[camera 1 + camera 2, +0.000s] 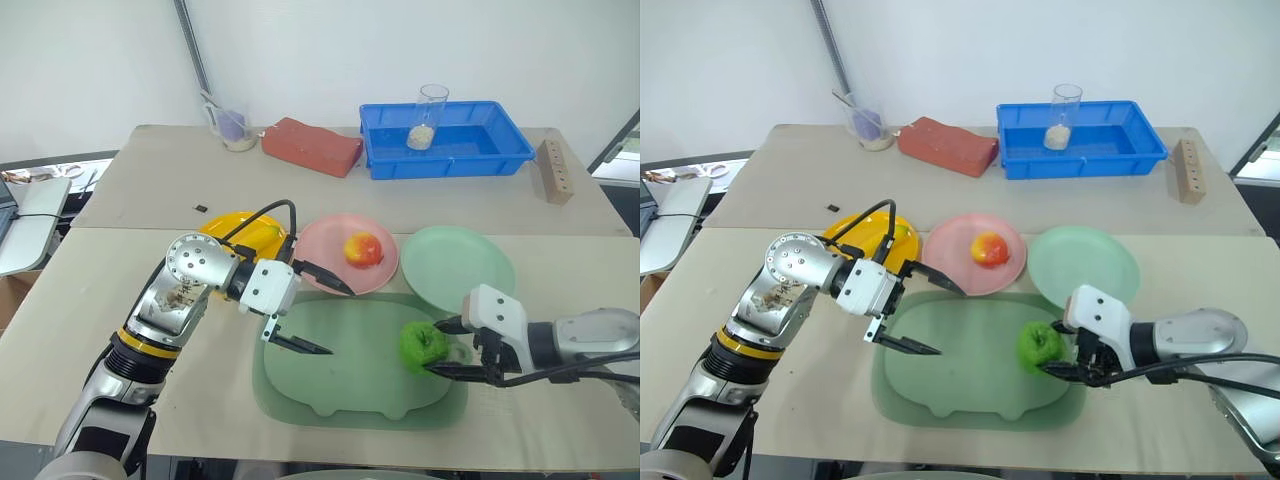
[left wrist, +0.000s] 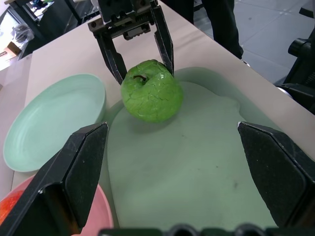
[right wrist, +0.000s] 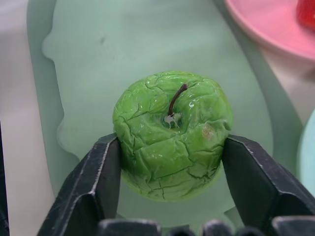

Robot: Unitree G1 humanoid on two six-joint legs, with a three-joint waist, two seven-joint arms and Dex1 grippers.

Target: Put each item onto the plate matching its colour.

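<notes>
The right gripper (image 3: 167,184) clamps both black fingers against the green apple (image 3: 172,132), stem up, near the right edge of the dull-green board (image 1: 350,390). The left gripper (image 1: 315,315) hangs spread wide and empty over the board's open left half. Just beyond lie the mint plate (image 1: 458,265), bare, the pink plate (image 1: 320,250) holding the peach (image 1: 363,249), and the yellow plate (image 1: 235,228).

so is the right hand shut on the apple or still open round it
Shut on it. The right hand has a finger pressed against each side of the green apple, which sits stem up over the dull-green board.
</notes>
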